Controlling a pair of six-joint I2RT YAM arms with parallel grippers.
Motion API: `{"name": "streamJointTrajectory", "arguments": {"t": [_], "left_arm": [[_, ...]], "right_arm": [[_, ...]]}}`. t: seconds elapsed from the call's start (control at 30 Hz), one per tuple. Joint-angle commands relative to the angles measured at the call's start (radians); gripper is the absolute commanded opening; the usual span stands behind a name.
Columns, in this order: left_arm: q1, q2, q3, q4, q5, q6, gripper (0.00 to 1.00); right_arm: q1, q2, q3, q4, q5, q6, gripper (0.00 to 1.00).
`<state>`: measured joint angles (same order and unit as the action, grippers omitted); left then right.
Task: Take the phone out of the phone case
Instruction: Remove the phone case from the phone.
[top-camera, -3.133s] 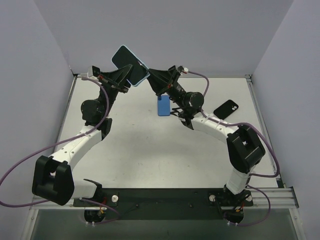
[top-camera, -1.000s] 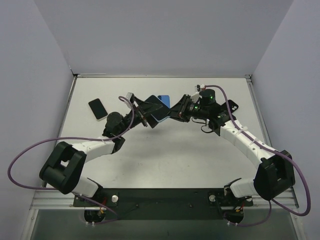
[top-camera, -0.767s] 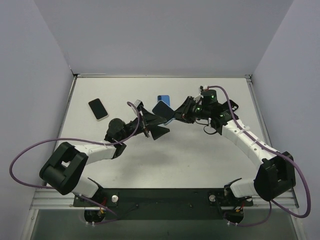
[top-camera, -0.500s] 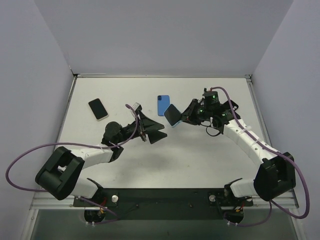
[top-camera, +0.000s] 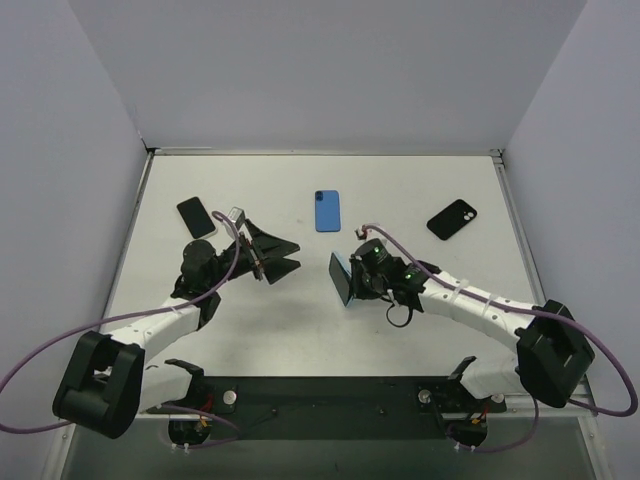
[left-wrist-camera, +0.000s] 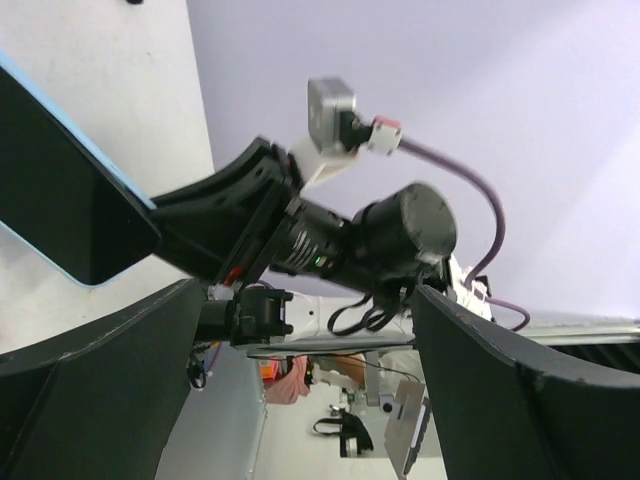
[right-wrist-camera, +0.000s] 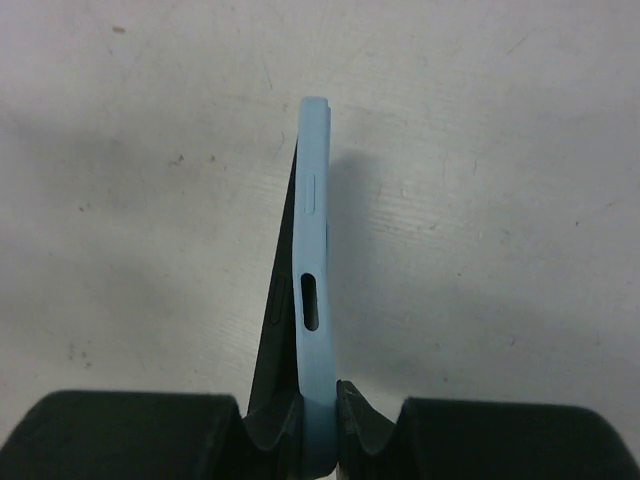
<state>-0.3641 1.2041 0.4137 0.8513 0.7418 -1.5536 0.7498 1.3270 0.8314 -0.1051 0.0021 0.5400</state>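
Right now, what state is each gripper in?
Left gripper: jaws open, holding nothing.
Right gripper: jaws shut on the cased phone.

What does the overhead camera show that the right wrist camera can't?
Only the overhead view shows the left gripper, open and empty, and three phone-shaped items lying flat on the table: a blue one, a black one at the left and a black one at the right. Only the right wrist view shows the light blue case edge-on, with the slot cut in its side and the fingers pinching its near end. Both show the right gripper shut on that case.
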Motion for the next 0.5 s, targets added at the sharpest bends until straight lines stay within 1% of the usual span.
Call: {"name": "streamJointTrajectory", "arguments": {"t": [0.0, 0.03, 0.07, 0.13, 0.17, 0.2, 0.27, 0.47], "left_arm": [[0.036, -0.058, 0.022, -0.155, 0.025, 0.11, 0.97], [0.043, -0.06, 0.023, -0.161, 0.028, 0.113, 0.97], [0.051, -0.06, 0.025, -0.172, 0.031, 0.118, 0.97], [0.056, -0.058, 0.025, -0.175, 0.033, 0.121, 0.97], [0.057, -0.055, 0.025, -0.175, 0.034, 0.122, 0.97], [0.057, -0.052, 0.023, -0.175, 0.034, 0.122, 0.97], [0.057, -0.046, 0.02, -0.175, 0.034, 0.122, 0.97], [0.056, -0.018, 0.005, -0.152, 0.031, 0.119, 0.97]], "right_arm": [[0.071, -0.003, -0.069, 0.123, 0.208, -0.072, 0.0], [0.08, 0.006, -0.087, 0.131, 0.208, -0.071, 0.0], [0.089, 0.009, -0.098, 0.146, 0.21, -0.066, 0.07], [0.114, 0.023, -0.116, 0.157, 0.206, -0.064, 0.13], [0.12, 0.027, -0.121, 0.163, 0.208, -0.061, 0.21], [0.134, 0.034, -0.124, 0.168, 0.208, -0.058, 0.23], [0.144, 0.035, -0.139, 0.194, 0.207, -0.058, 0.26], [0.154, 0.081, -0.14, 0.229, 0.188, -0.054, 0.27]]}}
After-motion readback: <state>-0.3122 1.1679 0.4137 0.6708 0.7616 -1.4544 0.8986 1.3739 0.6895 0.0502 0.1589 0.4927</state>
